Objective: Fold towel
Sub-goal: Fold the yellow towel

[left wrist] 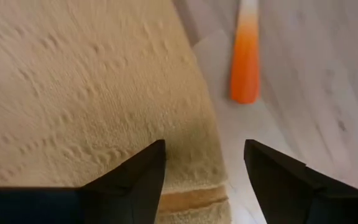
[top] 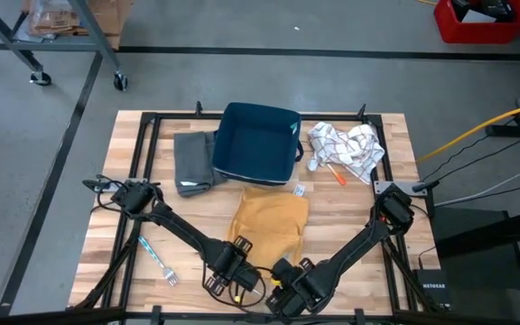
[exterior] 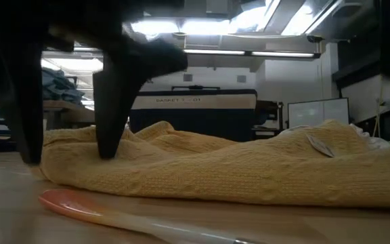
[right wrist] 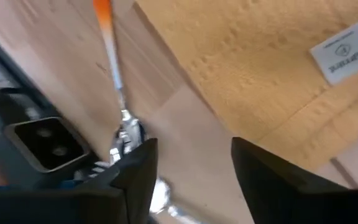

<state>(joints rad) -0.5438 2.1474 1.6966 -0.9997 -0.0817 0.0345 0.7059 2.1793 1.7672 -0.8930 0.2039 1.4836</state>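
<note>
Towel [top: 269,221]: rough matt knit cloth; table [top: 350,217]: smooth pale wood; basket [top: 258,143]: dark fabric.

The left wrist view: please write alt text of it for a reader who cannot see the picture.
The left claw hangs open above the edge of a yellow towel on a pale wooden table. One dark finger is over the cloth, the other over bare wood. Beyond the towel's edge lies an orange-handled utensil.

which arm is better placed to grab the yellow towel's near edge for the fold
Left. The left pincer is open, straddling the yellow towel's corner edge. The right pincer, also open, is over bare table beside the towel, by an orange-handled utensil.
</note>
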